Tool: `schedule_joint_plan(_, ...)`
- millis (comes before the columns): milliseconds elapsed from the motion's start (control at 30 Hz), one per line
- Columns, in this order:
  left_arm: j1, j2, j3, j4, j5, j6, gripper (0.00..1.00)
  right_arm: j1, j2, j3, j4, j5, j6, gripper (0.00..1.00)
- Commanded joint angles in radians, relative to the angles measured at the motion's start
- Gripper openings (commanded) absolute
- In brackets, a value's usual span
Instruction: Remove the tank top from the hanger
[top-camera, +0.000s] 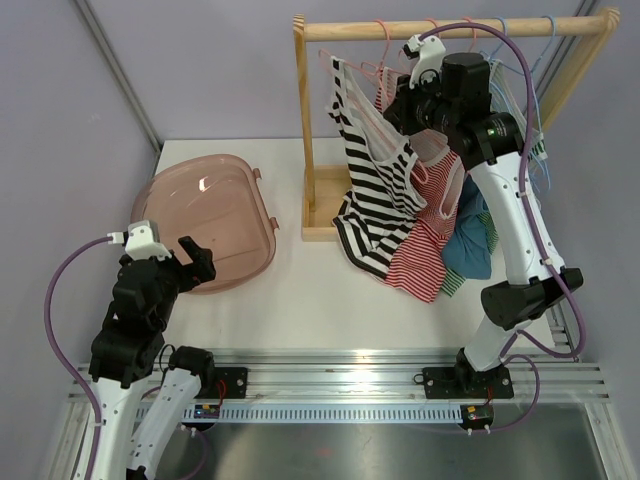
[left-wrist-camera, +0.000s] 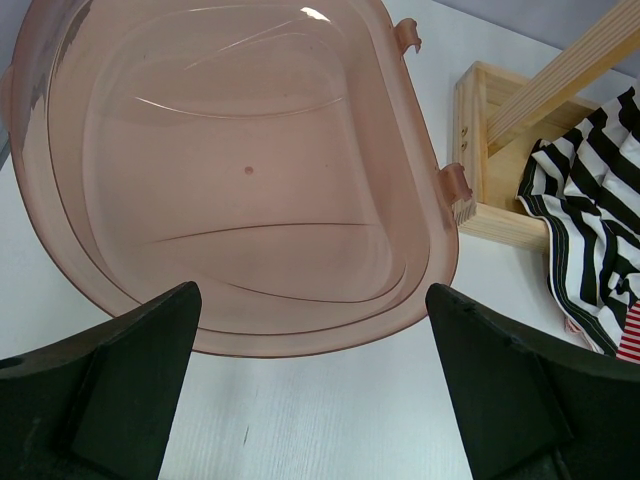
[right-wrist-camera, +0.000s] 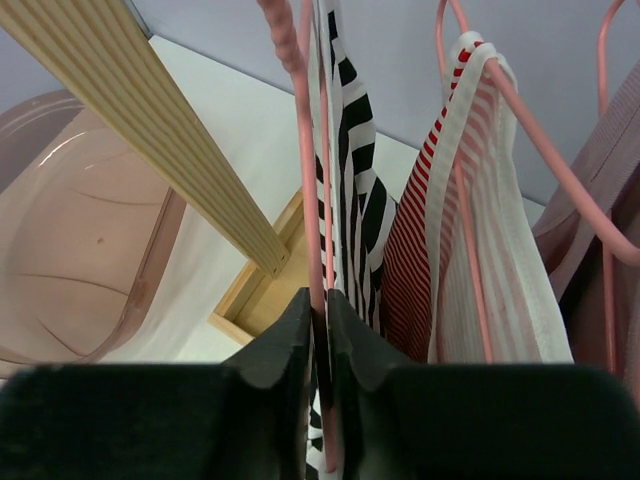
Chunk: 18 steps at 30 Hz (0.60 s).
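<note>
One tall wooden garment rack (top-camera: 450, 28) upper right of overhead frame. Black-and-white striped tank top (top-camera: 375, 190) hangs there on pink plastic hanger (right-wrist-camera: 303, 150). Right gripper (right-wrist-camera: 320, 310) nearly closed, pinching hanger arm at strap. Best: steady hanger, slide strap off shoulder end. Left gripper (left-wrist-camera: 312, 292) wide open, empty. Only right wrist view shows pinch.

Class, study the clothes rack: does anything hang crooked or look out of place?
The black-and-white tank top hangs slanted from its pink hanger rather than straight down, its hem bunched low by the rack's wooden base. Nothing looks spilled or broken.
</note>
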Motion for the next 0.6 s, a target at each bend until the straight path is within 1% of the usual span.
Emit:
schedule_joint_plan(0,0.002,0.000,-0.001,0.060,0.022,0.010,0.99,0.006,-0.037,0.011,0.030,-0.008,0.004,0.14)
schedule_joint_plan(33,0.002,0.001,-0.001,0.059,0.021,0.010,0.99,0.005,-0.039,0.018,0.031,-0.006,0.013,0.06)
schedule_joint_plan(100,0.002,-0.002,0.002,0.059,0.019,0.012,0.99,0.007,-0.044,0.046,0.034,0.001,0.024,0.03)
schedule_joint_plan(333,-0.001,-0.011,0.023,0.056,0.027,0.030,0.99,0.007,-0.097,0.086,0.108,0.021,0.058,0.02)
schedule_joint_plan(500,-0.001,0.015,0.056,0.045,0.053,0.044,0.99,0.007,-0.109,0.127,0.102,0.004,0.058,0.02)
schedule_joint_plan(567,-0.001,0.043,0.079,0.034,0.076,0.044,0.99,0.005,-0.128,0.129,0.085,-0.003,0.098,0.01)
